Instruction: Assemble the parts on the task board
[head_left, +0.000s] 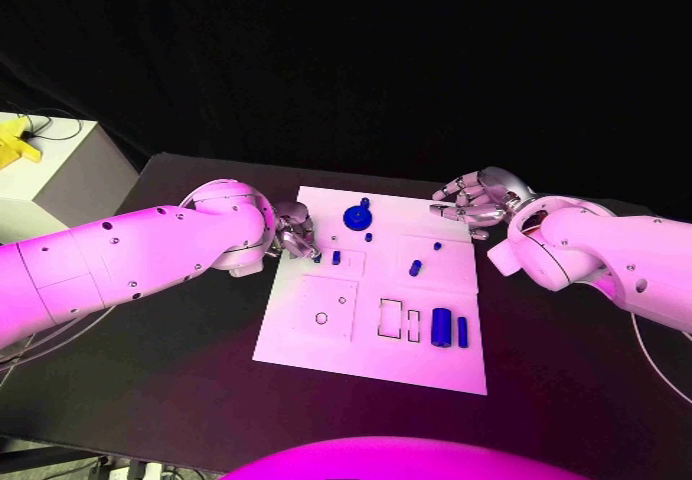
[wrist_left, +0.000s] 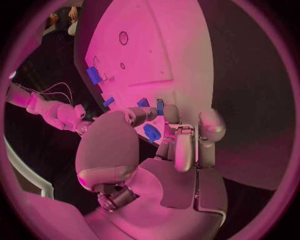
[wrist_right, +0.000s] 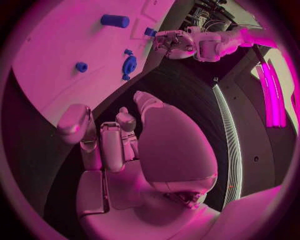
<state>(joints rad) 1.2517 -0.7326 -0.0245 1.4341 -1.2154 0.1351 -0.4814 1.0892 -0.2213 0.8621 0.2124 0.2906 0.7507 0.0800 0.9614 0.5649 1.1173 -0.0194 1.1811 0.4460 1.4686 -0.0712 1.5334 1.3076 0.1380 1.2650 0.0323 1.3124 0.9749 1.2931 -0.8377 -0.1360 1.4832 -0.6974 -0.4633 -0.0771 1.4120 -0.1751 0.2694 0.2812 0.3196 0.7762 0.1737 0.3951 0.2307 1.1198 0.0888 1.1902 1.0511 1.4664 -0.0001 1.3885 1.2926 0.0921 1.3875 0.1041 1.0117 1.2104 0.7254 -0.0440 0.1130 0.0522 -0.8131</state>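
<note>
The white task board (head_left: 310, 345) lies mid-table. On its far part are a blue gear-like disc (head_left: 356, 217) (wrist_right: 129, 65), a tiny stud (head_left: 369, 237), a short peg (head_left: 336, 257) (wrist_left: 160, 106), a capsule (head_left: 415, 267) (wrist_right: 115, 20) and a small piece (head_left: 437, 245). Two blue blocks (head_left: 441, 322) lie near the right edge beside rectangular outlines. My left hand (head_left: 296, 232) (wrist_right: 172, 42) hovers at the board's far left edge, its fingertips close to the short peg, with a small gap showing in the head view. At the board's far right corner my right hand (head_left: 473, 200) (wrist_left: 59, 112) is loosely curled and empty.
A white box (head_left: 65, 165) with a yellow object (head_left: 18, 145) on it stands off the table's far left. Round holes (head_left: 320, 318) (wrist_left: 123, 37) mark the board's near left part. Bare black table surrounds the board.
</note>
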